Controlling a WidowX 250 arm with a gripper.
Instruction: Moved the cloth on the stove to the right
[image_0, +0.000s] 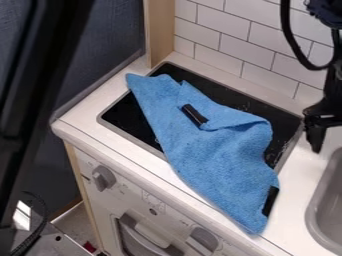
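Nearest the camera, a dark slanting bar (27, 100) runs down the side farthest from the gripper (323, 122), which hangs above the pale counter (294, 170) between stove and sink. Whether it stands wide or narrow I cannot tell; nothing can be seen held in it.

Left of the gripper, as the camera sees it, the blue cloth (207, 150) sprawls across the black stove top (214, 89), its near end over the counter's front edge. It looks light, limp and not at all fragile, so it will likely bunch when pinched and trail rather than slide as one piece. The raised fold on the side toward the gripper seems the best hold; a pinch low on the flat weave could slip off or scrape the stove. Two black strips on it may be stiffer than the rest.

Just below the gripper is the grey sink (320, 215), where a trailing corner could drop. Behind rises the tiled wall (264, 37), and a black cable (288, 37) loops beside the arm. Two knobs (103, 178) sit lower, beyond the front edge, and could snag the hanging end.
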